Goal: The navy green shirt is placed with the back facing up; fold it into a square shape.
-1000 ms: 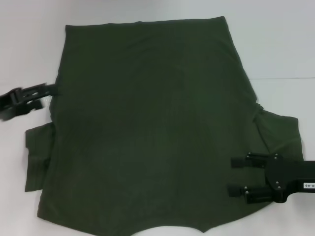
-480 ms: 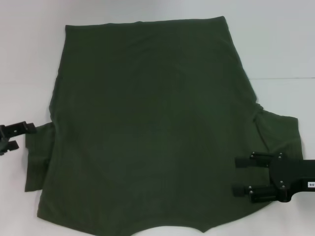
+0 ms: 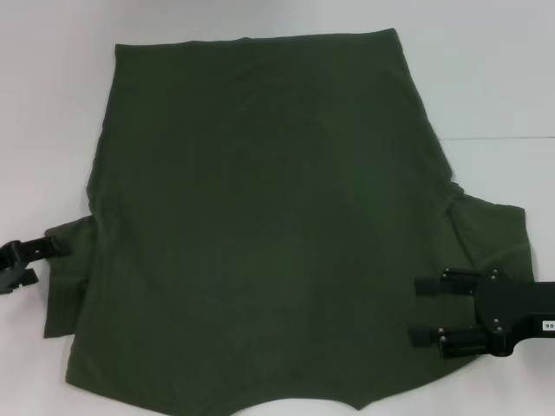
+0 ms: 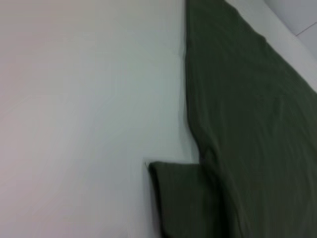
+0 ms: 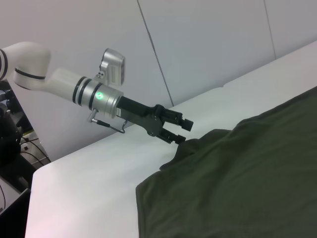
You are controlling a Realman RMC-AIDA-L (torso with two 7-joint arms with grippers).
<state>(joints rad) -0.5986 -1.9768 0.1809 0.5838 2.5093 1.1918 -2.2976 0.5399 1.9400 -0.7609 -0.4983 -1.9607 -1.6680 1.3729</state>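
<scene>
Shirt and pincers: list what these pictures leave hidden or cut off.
- Head view: the navy green shirt has part of its collar end cut off by the bottom edge.
- Its underside is hidden against the table in every view.
- Head view: the left pincer is cut by the left edge; only open fingers show.
- Head view: the right pincer covers part of the right sleeve.
- Left wrist view: its own pincer is absent.

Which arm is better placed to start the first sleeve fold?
Probably left. The left gripper is open right at the edge of the navy green shirt's left sleeve. The right gripper is open too, but over the body, inboard of its sleeve.
</scene>
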